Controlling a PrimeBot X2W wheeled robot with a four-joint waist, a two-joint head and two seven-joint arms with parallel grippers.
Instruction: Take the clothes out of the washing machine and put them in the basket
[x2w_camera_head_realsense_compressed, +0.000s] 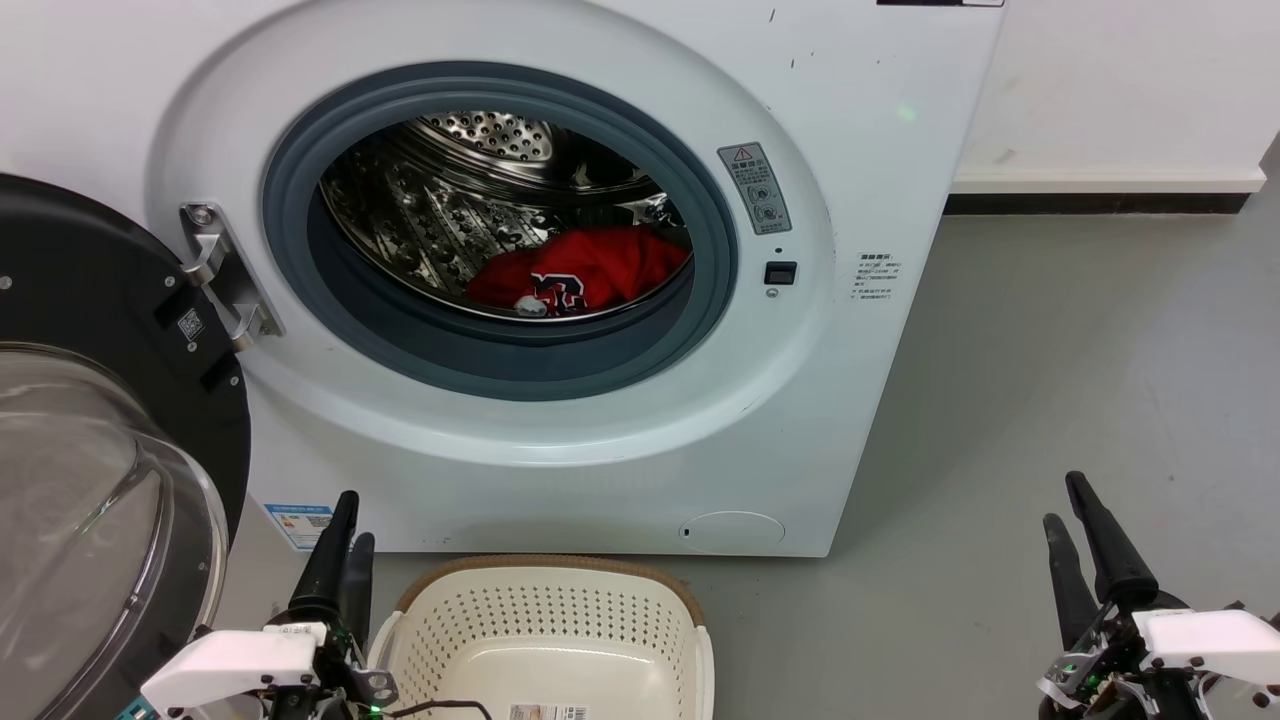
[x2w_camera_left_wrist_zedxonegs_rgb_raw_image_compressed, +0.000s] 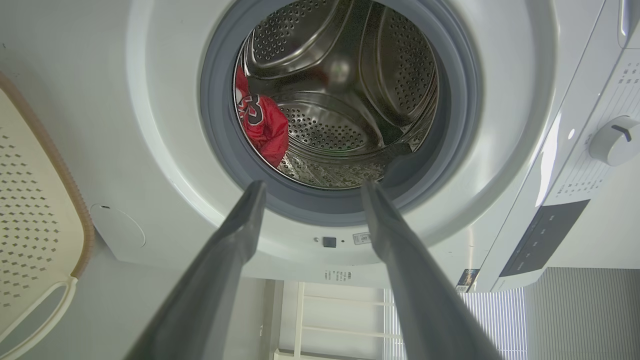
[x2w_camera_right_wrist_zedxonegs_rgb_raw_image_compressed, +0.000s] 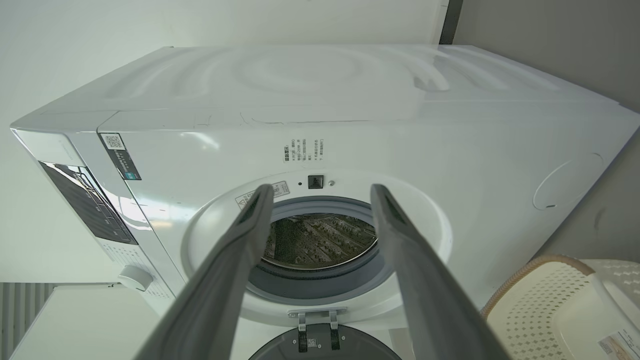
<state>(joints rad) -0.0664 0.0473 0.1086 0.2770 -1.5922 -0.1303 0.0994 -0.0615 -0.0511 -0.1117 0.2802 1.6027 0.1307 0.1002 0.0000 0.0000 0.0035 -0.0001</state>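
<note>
Inside the washing machine (x2w_camera_head_realsense_compressed: 860, 120) drum, red clothes (x2w_camera_head_realsense_compressed: 585, 270) wait; the basket (x2w_camera_head_realsense_compressed: 545, 570) sits below. Both left gripper (x2w_camera_head_realsense_compressed: 355, 520) and right gripper (x2w_camera_head_realsense_compressed: 1063, 500) are spread, empty. Removal seems not begun; the next move calls for reaching inside

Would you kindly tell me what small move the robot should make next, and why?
Probably lift the left gripper toward the open washing machine: the clothes lie in its drum, the basket holds no garments yet, and this gripper, fingers open, is the nearer one to them.
</note>
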